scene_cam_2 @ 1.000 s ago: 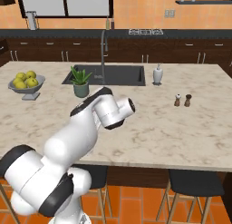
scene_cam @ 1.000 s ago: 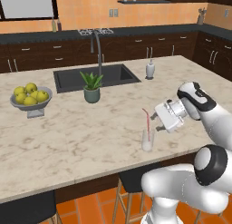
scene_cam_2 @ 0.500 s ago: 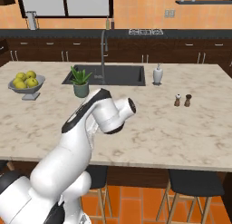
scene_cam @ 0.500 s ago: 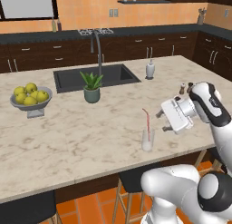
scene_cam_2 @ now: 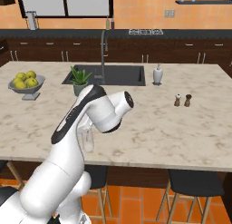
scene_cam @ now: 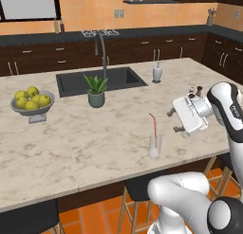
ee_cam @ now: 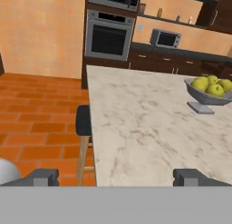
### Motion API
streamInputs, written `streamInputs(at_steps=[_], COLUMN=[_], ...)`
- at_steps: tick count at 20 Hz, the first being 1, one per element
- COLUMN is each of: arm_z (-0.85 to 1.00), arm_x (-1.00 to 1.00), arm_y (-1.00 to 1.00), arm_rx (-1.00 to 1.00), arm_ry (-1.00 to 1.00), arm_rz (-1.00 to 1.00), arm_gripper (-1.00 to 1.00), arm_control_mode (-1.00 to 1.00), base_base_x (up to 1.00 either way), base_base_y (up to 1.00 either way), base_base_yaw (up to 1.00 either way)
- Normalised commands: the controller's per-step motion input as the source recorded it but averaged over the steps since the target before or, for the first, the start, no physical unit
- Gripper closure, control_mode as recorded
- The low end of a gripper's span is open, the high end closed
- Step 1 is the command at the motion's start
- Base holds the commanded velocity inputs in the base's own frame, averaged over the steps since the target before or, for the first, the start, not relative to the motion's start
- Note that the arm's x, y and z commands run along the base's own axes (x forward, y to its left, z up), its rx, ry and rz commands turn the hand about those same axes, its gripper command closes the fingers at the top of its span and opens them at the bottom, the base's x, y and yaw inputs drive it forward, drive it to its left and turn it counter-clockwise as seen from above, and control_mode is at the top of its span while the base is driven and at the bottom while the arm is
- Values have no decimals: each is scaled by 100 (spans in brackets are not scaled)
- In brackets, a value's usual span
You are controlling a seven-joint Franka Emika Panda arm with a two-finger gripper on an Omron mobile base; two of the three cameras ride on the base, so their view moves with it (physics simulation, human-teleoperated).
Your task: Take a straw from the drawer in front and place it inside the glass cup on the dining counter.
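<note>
Beige marble dining counter with dark sink: striped red-and-white straw standing inside clear glass tumbler near front edge; two-finger gripper beside it, spread wide, empty.

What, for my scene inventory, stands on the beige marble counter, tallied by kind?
Grey bowl of yellow-green fruit: 1
Green potted plant: 1
White soap dispenser bottle: 1
Clear glass cup: 1
Red-and-white striped straw, standing in that cup: 1
Small shakers: 2
Total: 7
</note>
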Motion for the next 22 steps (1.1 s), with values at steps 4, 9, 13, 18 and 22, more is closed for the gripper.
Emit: streamInputs(at_steps=[4, 9, 13, 18, 22], arm_z=[12, 10, 3, 0, 0], arm_x=[-19, -14, -23, -16, 0], arm_y=[-22, -37, -22, -10, -3], arm_rx=[0, 0, 0, 0, 0], arm_ry=[-2, -4, -8, -9, 0], arm_rz=[0, 0, 0, 0, 0], arm_gripper=[-100, -100, -100, -100, -100], arm_control_mode=[-100, -100, -100, -100, -100], base_base_x=[0, 0, 0, 0, 0], base_base_y=[0, 0, 0, 0, 0], base_base_yaw=[0, 0, 0, 0, 0])
